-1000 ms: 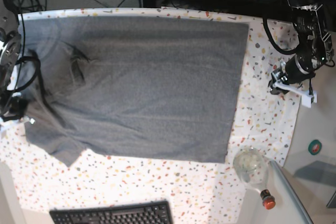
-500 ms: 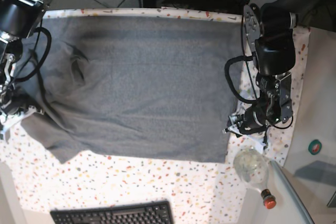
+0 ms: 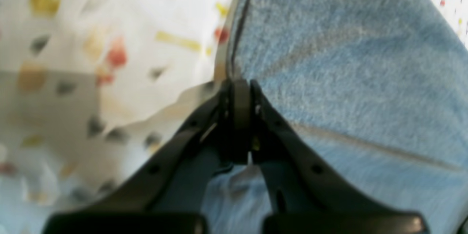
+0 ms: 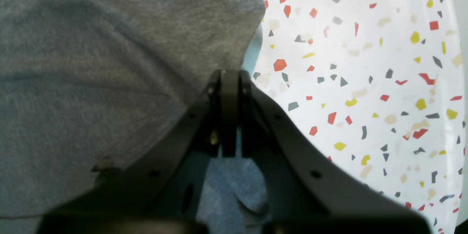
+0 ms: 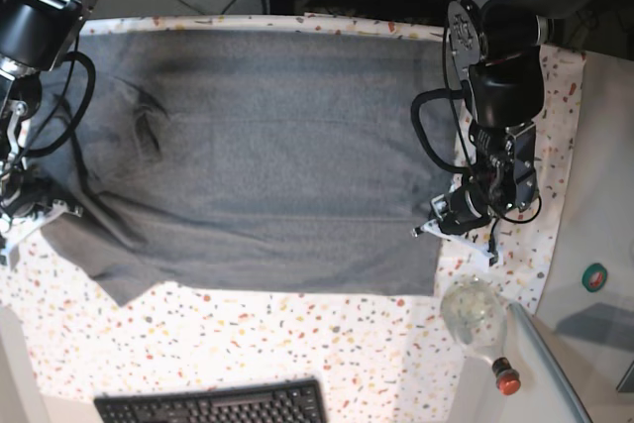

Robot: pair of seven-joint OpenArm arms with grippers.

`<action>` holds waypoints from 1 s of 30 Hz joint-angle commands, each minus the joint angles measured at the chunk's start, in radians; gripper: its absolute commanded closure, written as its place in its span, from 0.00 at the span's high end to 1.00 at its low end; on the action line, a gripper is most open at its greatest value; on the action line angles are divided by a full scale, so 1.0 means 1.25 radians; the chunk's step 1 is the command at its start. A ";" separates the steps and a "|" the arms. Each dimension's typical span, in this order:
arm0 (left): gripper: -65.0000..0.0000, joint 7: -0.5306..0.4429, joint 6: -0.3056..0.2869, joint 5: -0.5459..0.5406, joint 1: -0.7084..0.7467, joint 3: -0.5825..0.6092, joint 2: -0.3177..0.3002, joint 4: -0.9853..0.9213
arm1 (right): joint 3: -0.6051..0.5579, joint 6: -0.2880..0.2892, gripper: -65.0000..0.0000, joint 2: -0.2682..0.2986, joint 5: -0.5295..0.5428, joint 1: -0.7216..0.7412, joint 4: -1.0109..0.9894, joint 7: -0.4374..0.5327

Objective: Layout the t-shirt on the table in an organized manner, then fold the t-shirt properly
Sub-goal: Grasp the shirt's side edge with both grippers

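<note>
Left wrist view: left gripper (image 3: 239, 91) pinched tight on the hemmed edge of the plain heather-grey soft cotton t-shirt (image 3: 347, 73), dark jaws meeting with a fold of cloth between them; white tablecloth flecked red, yellow and grey, the table (image 3: 91, 44), blurred from 9 to 11 o'clock. Right wrist view: right gripper (image 4: 229, 80) likewise clamped together at a rounded edge of the t-shirt (image 4: 109, 73), grey fabric filling 8 to 12 o'clock, the table (image 4: 365, 62) bare from 1 to 4 o'clock. Base view: t-shirt (image 5: 267, 156) spread wide and mostly flat across the table (image 5: 297, 344), wrinkled near the neck at 10 o'clock, one sleeve drooping toward 8 o'clock; left gripper (image 5: 443, 225) at the lower hem corner at 3 o'clock, right gripper (image 5: 35, 207) at the sleeve side at 9 o'clock; clear glass bottle with red cap (image 5: 477, 319) just beside the hem corner at 5 o'clock, black keyboard (image 5: 213, 405) at 6 o'clock. Likely risks: thin pinch slipping off if pulled hard, uneven pull skewing the cloth, tablecloth caught along with the hem, low sweep knocking the bottle.
</note>
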 commanded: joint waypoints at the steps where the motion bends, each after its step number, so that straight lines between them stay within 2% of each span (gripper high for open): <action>1: 0.00 0.033 0.010 0.015 0.010 -0.017 -0.005 0.054 | 0.001 0.003 0.00 0.013 0.004 0.016 0.013 0.016; 5: 0.00 0.129 0.010 0.017 0.089 -0.093 0.021 0.254 | 0.000 0.003 0.00 0.013 0.004 0.016 0.012 0.016; 9: 0.00 0.281 0.010 0.017 0.148 -0.109 0.042 0.415 | 0.000 0.003 0.00 0.013 0.002 0.019 -0.012 0.017; 11: 0.00 0.327 0.010 0.017 0.179 -0.109 0.045 0.469 | 0.000 0.003 0.00 0.013 0.002 0.019 -0.023 0.017; 18: 0.00 0.422 0.010 0.017 0.230 -0.110 0.045 0.534 | -0.001 0.003 0.00 0.012 0.002 0.019 -0.023 0.017; 22: 0.00 0.436 0.010 0.017 0.245 -0.147 0.045 0.562 | -0.001 0.003 0.00 0.012 0.002 0.025 -0.023 0.017; 26: 0.36 0.436 0.010 0.017 0.250 -0.196 0.044 0.594 | -0.001 0.003 0.00 0.012 0.002 0.025 -0.023 0.017; 27: 0.41 0.435 0.010 0.017 0.249 -0.215 0.044 0.601 | -0.001 0.003 0.00 0.012 0.002 0.025 -0.023 0.017; 30: 0.42 0.430 0.006 0.017 0.233 -0.259 0.041 0.601 | -0.001 0.003 0.00 0.012 0.002 0.029 -0.023 0.017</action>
